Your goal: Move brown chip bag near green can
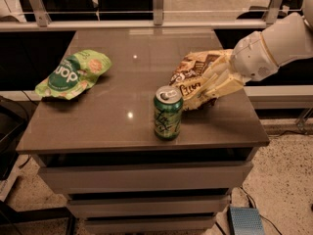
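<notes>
The brown chip bag (191, 76), crinkled tan and dark brown, lies on the table right of centre. The green can (167, 113) stands upright just in front and to the left of it, almost touching. My gripper (209, 88) reaches in from the right on a white arm (274, 48). Its cream fingers (226, 88) are spread over the right end of the bag, and the jaws look parted rather than pinched.
A bright green chip bag (72, 74) lies at the table's left side. The grey-brown table (117, 126) has drawers below its front edge. A metal rail (156, 13) runs behind the table. A small blue box (243, 220) sits on the floor at the lower right.
</notes>
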